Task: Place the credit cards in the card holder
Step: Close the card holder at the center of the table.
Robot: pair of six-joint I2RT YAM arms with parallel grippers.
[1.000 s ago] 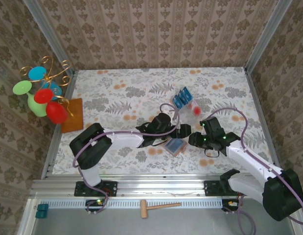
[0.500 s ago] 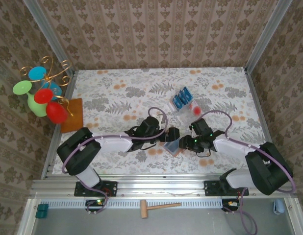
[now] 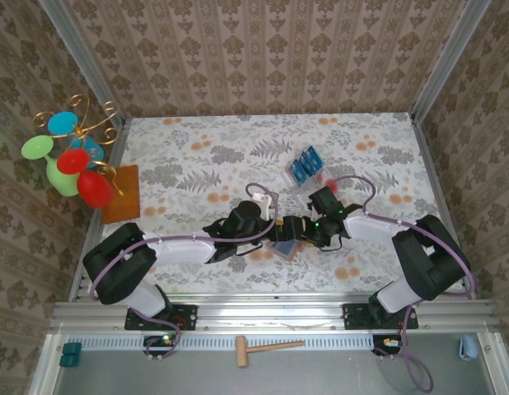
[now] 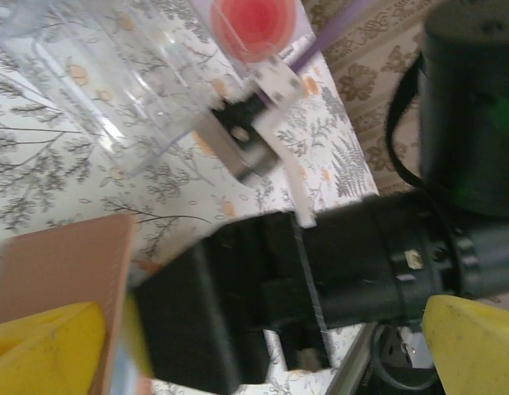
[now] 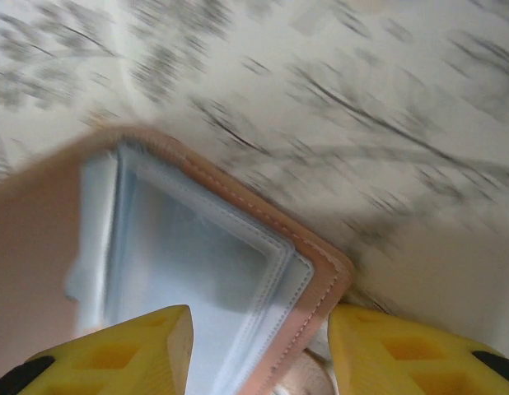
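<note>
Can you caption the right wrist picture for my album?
The right tool straddles a corner of the open brown card holder, clear sleeves showing, on the flowery table.

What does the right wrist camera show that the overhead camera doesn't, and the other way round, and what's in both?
Right wrist adds close detail: the open card holder has clear sleeves inside a stitched edge, and the right gripper has a yellow finger on either side of its corner. Overhead adds layout: blue credit cards in a clear tray, the left gripper facing the right one at the holder, an orange-brown mat at the left edge. Shared: the holder on the floral table.
</note>
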